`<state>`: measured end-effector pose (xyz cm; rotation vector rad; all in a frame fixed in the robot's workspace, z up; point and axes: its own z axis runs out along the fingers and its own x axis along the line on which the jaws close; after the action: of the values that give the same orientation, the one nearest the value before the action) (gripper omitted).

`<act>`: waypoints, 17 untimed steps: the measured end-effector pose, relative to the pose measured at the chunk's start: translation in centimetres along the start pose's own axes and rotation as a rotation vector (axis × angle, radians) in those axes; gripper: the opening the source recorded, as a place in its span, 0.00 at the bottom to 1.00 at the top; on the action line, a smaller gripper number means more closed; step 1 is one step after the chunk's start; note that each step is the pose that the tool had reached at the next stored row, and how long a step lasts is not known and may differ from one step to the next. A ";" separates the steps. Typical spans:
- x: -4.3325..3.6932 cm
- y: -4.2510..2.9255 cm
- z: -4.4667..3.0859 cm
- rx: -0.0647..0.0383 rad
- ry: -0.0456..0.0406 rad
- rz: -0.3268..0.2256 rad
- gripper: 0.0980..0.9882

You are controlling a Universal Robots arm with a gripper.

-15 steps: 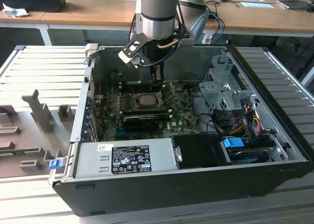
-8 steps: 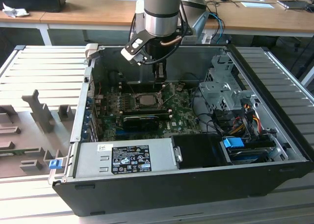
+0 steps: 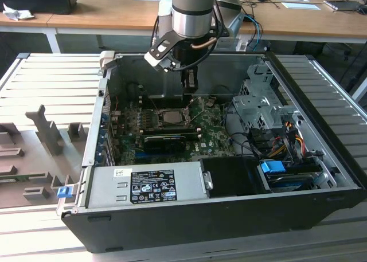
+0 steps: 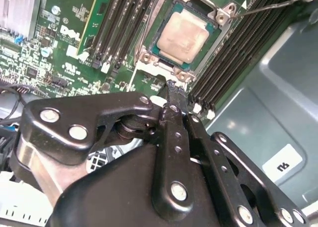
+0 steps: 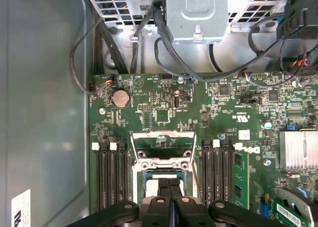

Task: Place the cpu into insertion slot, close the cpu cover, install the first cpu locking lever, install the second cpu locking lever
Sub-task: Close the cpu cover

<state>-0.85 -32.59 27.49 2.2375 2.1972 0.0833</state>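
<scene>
The cpu (image 4: 185, 34) is sitting in the insertion slot (image 4: 149, 58), upper middle of the second wrist view. The claw (image 4: 172, 87) is pinched shut on nothing, tips right at the slot's edge, probably so it can poke like one finger.

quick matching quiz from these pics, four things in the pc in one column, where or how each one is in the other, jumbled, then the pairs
Column one
1. square cpu with silver-grey metal top
2. black gripper
3. round silver coin battery
4. silver box with a white label

Column two
A. along the case wall nearest the exterior view's camera
B. on the green board, apart from the socket
C. seated in the square black socket
D. shut, close to the socket's rim

Pairs: 1-C, 2-D, 3-B, 4-A
</scene>
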 end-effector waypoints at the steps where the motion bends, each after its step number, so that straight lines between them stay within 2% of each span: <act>1: 0.01 0.14 -0.04 0.000 0.0002 0.000 0.01; 5: 0.06 1.09 -0.01 0.000 0.0000 -0.001 0.01; 17: 0.16 1.86 0.02 0.000 0.0002 -0.006 0.01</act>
<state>1.01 -32.46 27.55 2.2310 2.2041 0.0833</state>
